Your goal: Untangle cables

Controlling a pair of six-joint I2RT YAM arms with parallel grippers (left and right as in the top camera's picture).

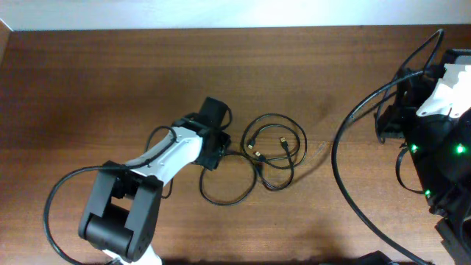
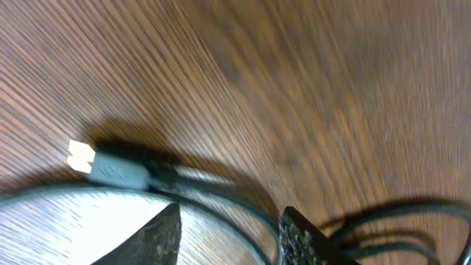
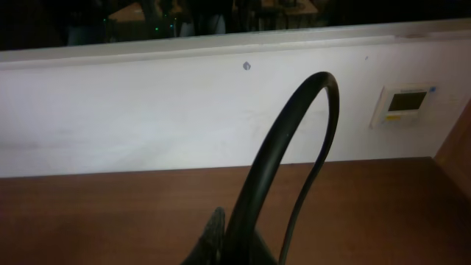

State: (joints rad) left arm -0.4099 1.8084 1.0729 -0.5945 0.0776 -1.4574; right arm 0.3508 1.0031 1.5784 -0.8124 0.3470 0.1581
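Note:
The cables are thin black cords lying in overlapping loops at the table's middle, with three metallic-tipped plugs inside the loops and one loop trailing toward the front. My left gripper is low at the left edge of the tangle. In the left wrist view its jaws are open, and a thin cable runs across the gap between the fingertips. A grey plug with a pale tip lies just beyond. My right gripper is raised at the far right, holding a black cable; both fingertips show.
The right arm is folded at the right edge with its thick black wires arcing over the table. The held cable crosses the right wrist view, before a white wall. The wooden table extends left and back.

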